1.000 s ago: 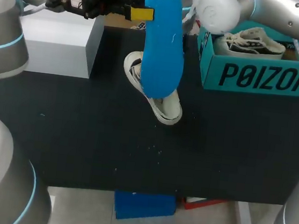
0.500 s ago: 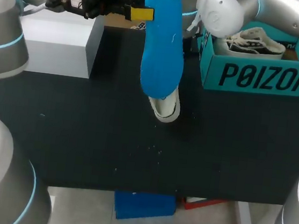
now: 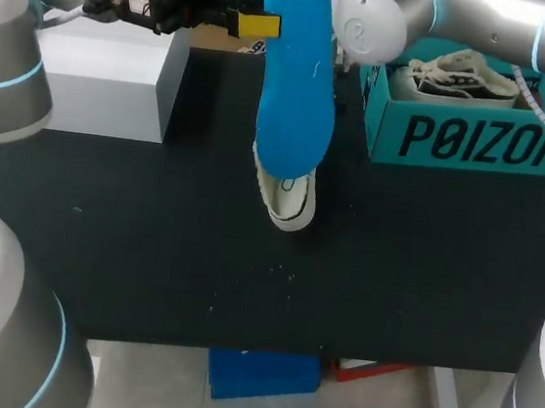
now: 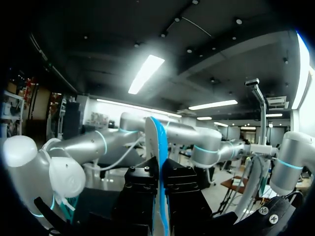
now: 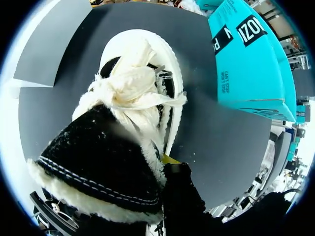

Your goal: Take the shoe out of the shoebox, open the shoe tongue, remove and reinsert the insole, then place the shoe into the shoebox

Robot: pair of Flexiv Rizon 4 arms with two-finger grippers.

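Insole in grip of left hand, across shoe in grip of right hand; shoebox, grey box alongside.

Even overhead light fills the head view. The black table swallows it, leaving only a faint, soft shadow round the shoe near centre. The blue insole at 12 o'clock looks bright and flat. The right arm at 1 o'clock carries a pale sheen, and the grey block at 10 o'clock has its side face in shade. The left wrist view is dim, with a ceiling strip lamp glaring above the insole's edge and straight lines bowing outward. In the right wrist view the shoe's nearest fleece is blurred, and the table beside it stays dark grey.
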